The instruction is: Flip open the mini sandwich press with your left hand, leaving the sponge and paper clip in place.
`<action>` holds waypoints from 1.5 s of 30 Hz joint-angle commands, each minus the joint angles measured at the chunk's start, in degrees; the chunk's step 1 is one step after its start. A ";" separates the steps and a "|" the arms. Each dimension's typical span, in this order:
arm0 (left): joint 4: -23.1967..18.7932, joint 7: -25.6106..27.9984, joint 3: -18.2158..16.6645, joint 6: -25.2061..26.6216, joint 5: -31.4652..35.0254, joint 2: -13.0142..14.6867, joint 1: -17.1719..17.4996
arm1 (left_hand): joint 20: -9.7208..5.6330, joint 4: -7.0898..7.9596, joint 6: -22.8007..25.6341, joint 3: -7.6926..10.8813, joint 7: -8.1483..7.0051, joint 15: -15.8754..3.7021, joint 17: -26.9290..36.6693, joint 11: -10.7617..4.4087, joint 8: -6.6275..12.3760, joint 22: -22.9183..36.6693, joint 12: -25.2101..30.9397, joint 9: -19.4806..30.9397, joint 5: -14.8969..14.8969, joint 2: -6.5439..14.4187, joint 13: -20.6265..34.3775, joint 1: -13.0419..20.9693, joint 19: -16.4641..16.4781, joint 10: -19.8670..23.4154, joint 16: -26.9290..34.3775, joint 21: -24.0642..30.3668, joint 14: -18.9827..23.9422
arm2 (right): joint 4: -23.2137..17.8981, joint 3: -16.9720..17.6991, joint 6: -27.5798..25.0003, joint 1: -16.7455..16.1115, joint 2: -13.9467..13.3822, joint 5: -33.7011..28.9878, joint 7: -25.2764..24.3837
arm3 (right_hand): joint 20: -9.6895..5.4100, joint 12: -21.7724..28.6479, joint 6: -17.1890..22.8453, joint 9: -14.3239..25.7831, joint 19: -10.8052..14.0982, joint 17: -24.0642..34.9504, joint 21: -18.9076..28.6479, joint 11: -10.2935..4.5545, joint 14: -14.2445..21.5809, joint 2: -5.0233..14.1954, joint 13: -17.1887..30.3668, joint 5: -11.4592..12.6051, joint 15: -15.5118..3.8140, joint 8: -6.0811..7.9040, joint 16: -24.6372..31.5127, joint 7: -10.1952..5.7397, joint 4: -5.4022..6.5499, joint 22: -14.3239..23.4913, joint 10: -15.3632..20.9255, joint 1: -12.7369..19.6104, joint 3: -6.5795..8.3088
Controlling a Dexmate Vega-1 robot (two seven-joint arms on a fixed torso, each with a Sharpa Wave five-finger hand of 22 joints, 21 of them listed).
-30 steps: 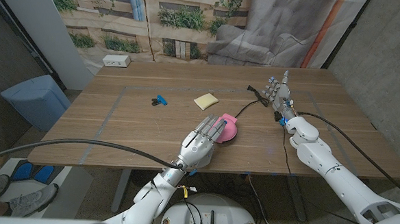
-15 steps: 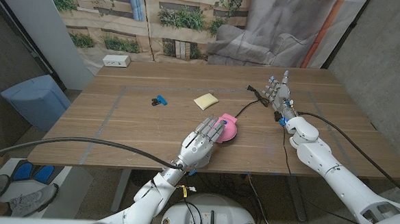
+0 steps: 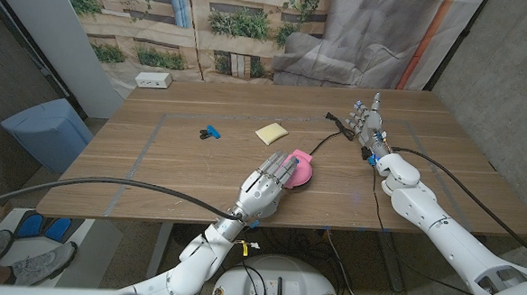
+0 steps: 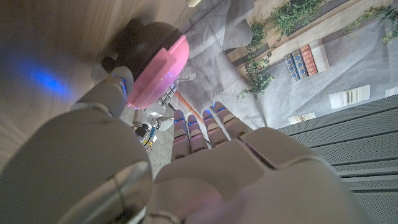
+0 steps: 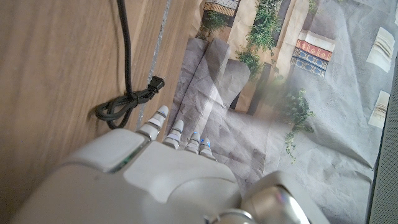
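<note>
From the head view the left hand (image 3: 263, 191), grasping nothing with fingers extended over the closed pink mini sandwich press (image 3: 298, 168) near the worktop's (image 3: 154, 169) front edge, could shove it instead of lifting, while the left wrist view shows its rounded pink lid above a dark base.

Nothing has moved — left hand (image 3: 266, 189) unmoved at the sandwich press (image 3: 297, 168).
</note>
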 commanded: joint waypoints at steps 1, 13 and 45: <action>0.84 0.40 1.30 0.36 -0.88 -0.88 -1.54 | -3.50 0.16 1.17 -0.37 -0.14 -1.57 0.10 -0.16 0.40 0.07 0.21 0.17 0.25 0.08 0.08 0.78 0.79 0.74 0.29 0.49 0.92 | -0.02 0.00 0.01 -0.03 -0.01 0.00 -0.01 | 0.53 0.30 -0.35 0.33 0.08 0.21 0.24 0.24 -0.53 5.15 0.29 0.32 -1.16 0.23 0.17 0.11 -0.06 0.18 -0.45 0.18 -0.27; 0.56 0.83 1.17 0.18 -1.76 -0.56 -2.35 | -3.55 0.23 2.21 -0.92 -0.37 -1.62 0.10 -0.25 0.53 0.09 0.22 0.18 0.23 0.27 0.08 1.46 1.04 1.48 0.23 0.39 1.43 | 0.01 0.00 0.02 0.00 0.01 -0.01 0.00 | 0.43 0.30 -0.33 0.33 0.16 0.21 0.27 0.28 -0.48 5.16 0.29 0.32 -1.08 0.24 0.19 0.01 -0.06 0.19 -0.45 0.18 -0.26; -3.24 -0.60 -0.59 -0.90 -0.70 0.86 -2.14 | -3.43 0.37 4.00 -2.11 -0.79 -1.48 0.11 -0.36 0.56 0.09 -0.10 0.22 0.23 0.90 0.07 2.74 1.23 1.98 0.03 0.20 1.81 | -0.02 0.00 -0.01 0.00 -0.01 0.00 -0.01 | 0.50 0.31 -0.35 0.33 0.12 0.21 0.25 0.25 -0.52 5.15 0.29 0.32 -1.08 0.23 0.18 0.03 -0.06 0.19 -0.42 0.18 -0.26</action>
